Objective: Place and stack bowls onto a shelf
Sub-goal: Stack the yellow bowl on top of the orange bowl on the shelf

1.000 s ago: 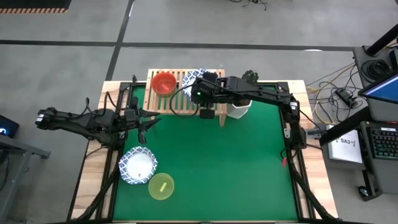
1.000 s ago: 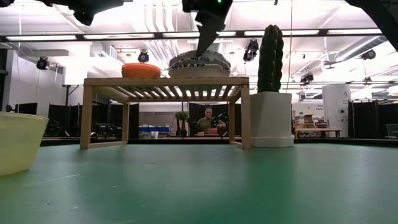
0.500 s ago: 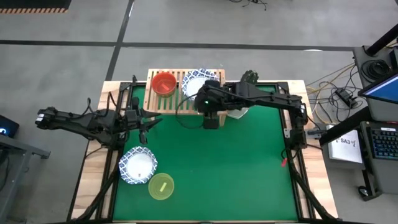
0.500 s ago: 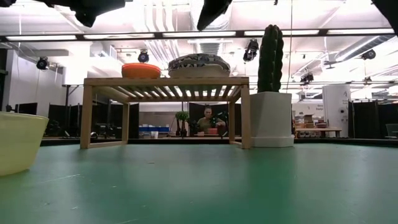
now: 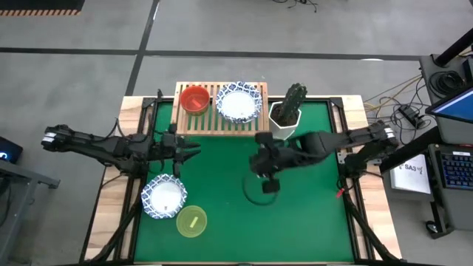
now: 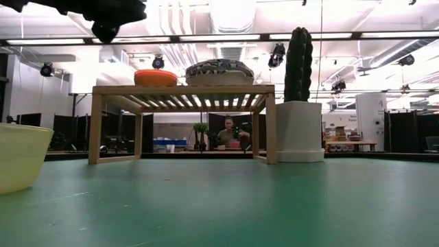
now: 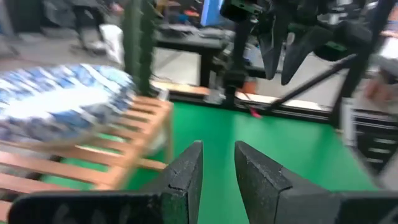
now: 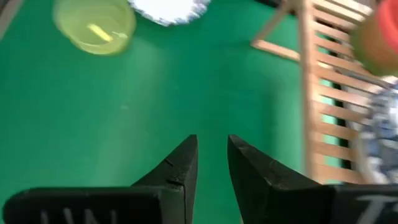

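Note:
The wooden shelf (image 5: 220, 112) stands at the table's far edge. On its slats rest a red bowl (image 5: 194, 98) and, to its right, a white bowl with a blue rim (image 5: 238, 102). A second white and blue bowl (image 5: 163, 196) and a yellow bowl (image 5: 191, 221) sit on the green mat near the left front. My right gripper (image 5: 268, 186) hovers over the middle of the mat, open with a narrow gap and empty. My left gripper (image 5: 194, 148) hangs in front of the shelf's left half, also narrowly open and empty. The purple and green bowls are out of view.
A white pot with a cactus (image 5: 288, 111) stands just to the right of the shelf. The green mat (image 5: 310, 222) lies bare across its middle and right half. A person sits in the room behind the table (image 6: 228, 134).
My right gripper has come away from the white and blue bowl on the shelf, first rising and then pulling back toward the near edge to the middle of the mat. The bowl stays on the slats beside the red one. My left gripper has drifted slightly to the right.

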